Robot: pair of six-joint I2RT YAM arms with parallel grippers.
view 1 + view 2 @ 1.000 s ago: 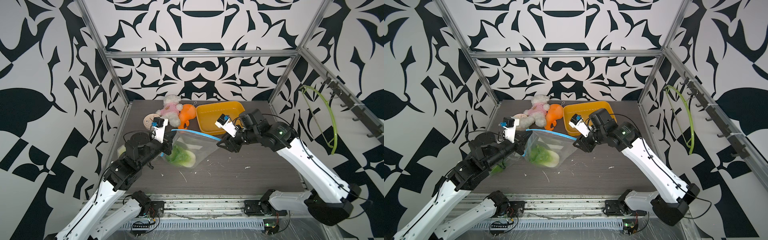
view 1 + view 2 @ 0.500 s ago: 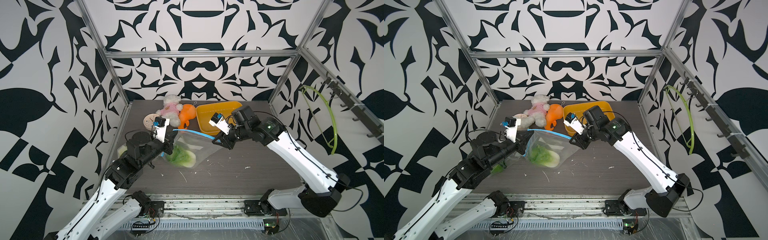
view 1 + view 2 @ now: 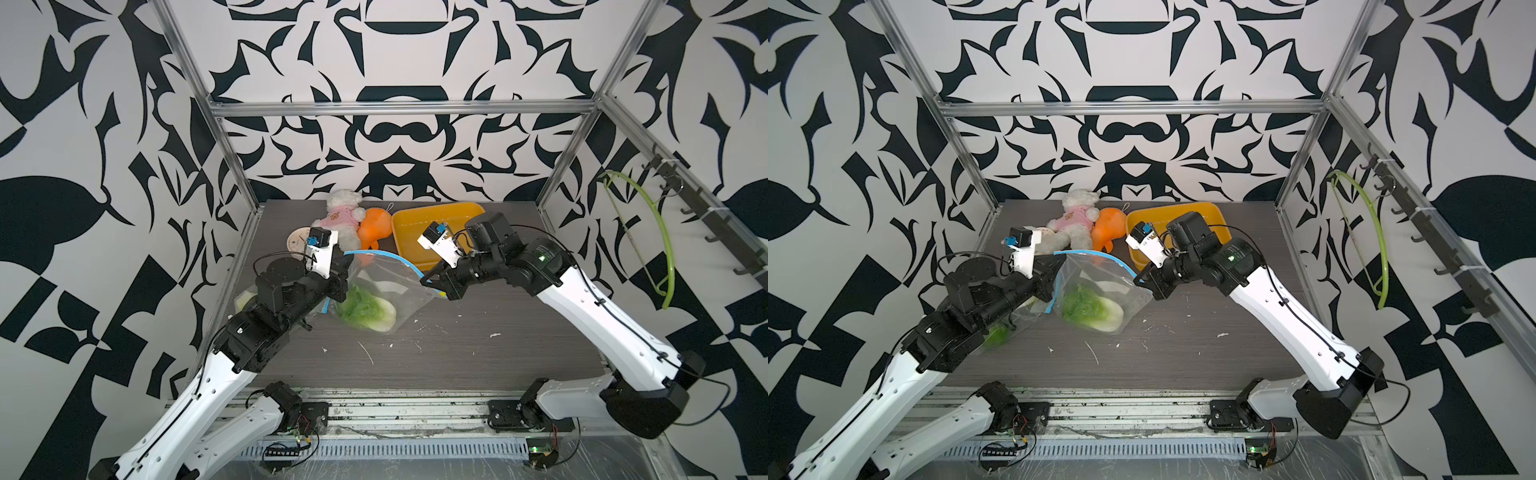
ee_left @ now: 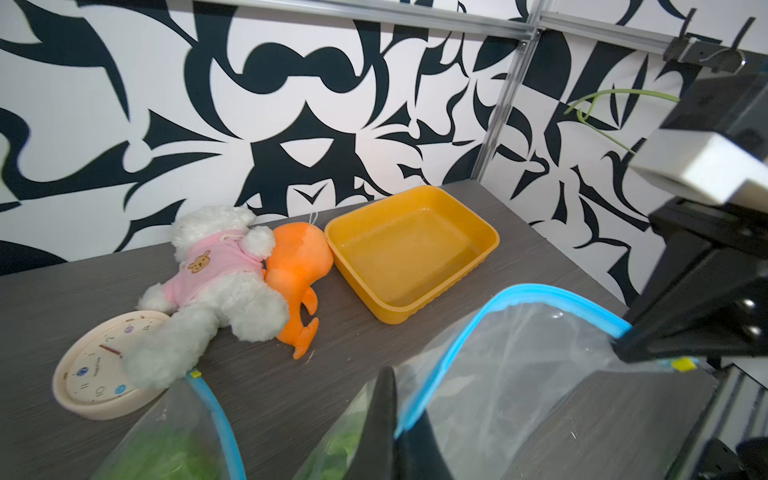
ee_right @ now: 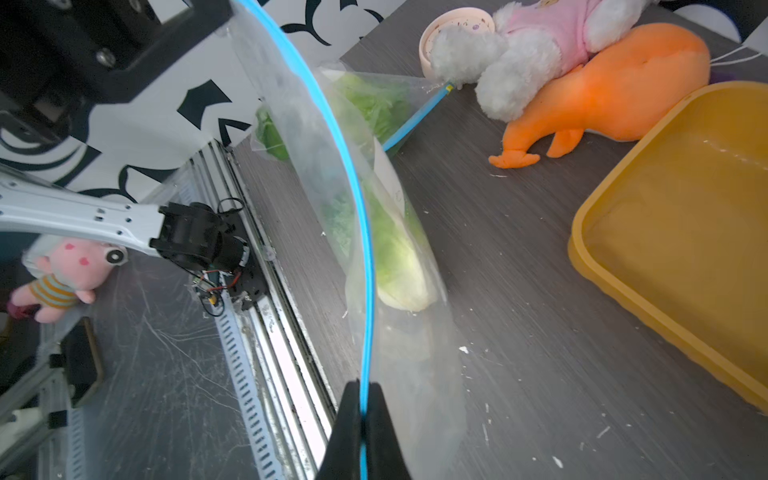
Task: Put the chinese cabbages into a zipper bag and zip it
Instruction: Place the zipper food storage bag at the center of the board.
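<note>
My right gripper is pinched tight on the blue zip line of the zipper bag. Its two fingers are pressed together with only the thin blue strip between them. My left gripper is closed too. It holds the same bag at the other end of the zip line, in both top views just in front of the orange plush toy.

The bag hangs between my two grippers, and its bottom rests on the tabletop. One cabbage lies inside it, low down and closer to my left gripper. Its white end points toward my right arm's side and its green leaves point back to my left arm. More green leaves sit in a second bag under my left arm.

The main thing now is the zip line. It runs long and a bit bent from my left gripper across to my right gripper. A yellow slider sits at the right end, just beside my right gripper, so that arm is the near one. I think the slide has to go along this line toward my left gripper. I cannot tell if the top is already shut.
</note>
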